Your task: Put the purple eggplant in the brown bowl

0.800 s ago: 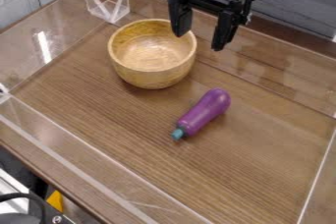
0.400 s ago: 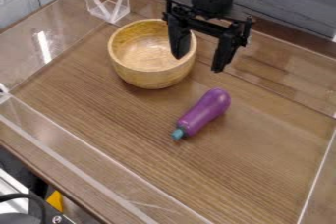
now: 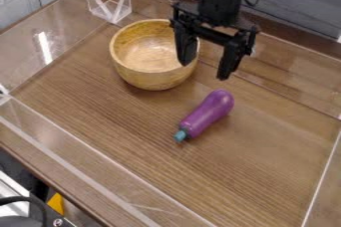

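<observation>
The purple eggplant lies on the wooden table right of centre, its blue-teal stem tip pointing toward the front left. The brown bowl stands to its back left, round, wooden and with nothing inside. My gripper hangs pointing down just right of the bowl's rim and a little behind the eggplant, above the table. Its two black fingers stand wide apart and hold nothing.
Clear acrylic walls fence the table on the left and front. A folded clear plastic stand sits at the back left behind the bowl. Bare wood lies in front of the bowl and eggplant.
My gripper has come down and slightly toward the front right, nearer the eggplant, with its fingers still wide. The eggplant and bowl have not moved.
</observation>
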